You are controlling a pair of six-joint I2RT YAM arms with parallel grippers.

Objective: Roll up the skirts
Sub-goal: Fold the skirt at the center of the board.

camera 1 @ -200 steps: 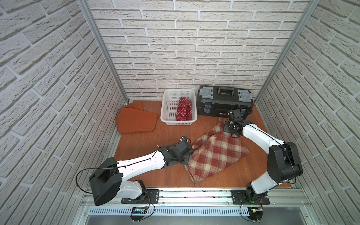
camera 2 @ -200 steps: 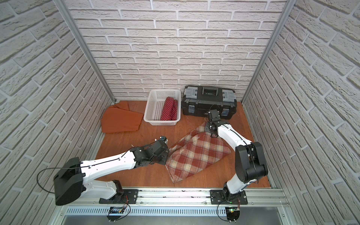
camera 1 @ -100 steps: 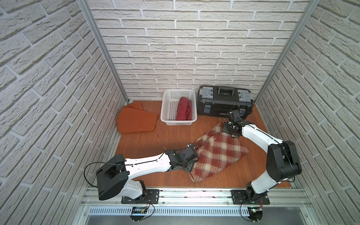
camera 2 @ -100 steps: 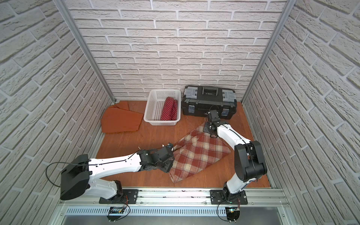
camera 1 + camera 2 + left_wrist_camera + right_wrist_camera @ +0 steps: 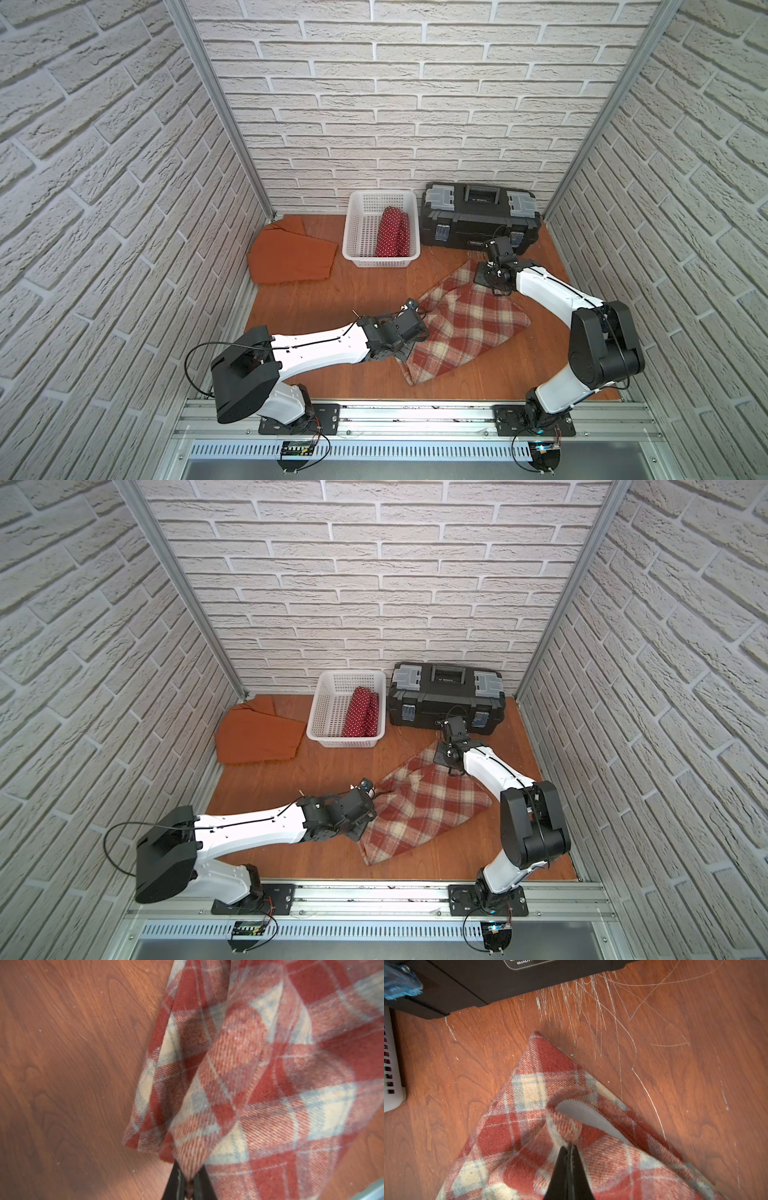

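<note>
Plaid skirt (image 5: 465,328) lies spread on tabletop (image 5: 332,299), my left claw (image 5: 190,1180) and right claw (image 5: 568,1148) each clenched on an edge; roll seems unstarted, so next I must turn both edges over evenly.

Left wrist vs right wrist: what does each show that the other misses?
Left wrist only: the left pincer shut on a bunched fold of the plaid skirt, the cloth gathered in layered folds. Right wrist only: the right pincer shut on the skirt's edge near a pointed corner, with pale lining exposed, plus the black toolbox, a corner of the white basket and pale scratches. Both: the same plaid skirt and the wooden table.
</note>
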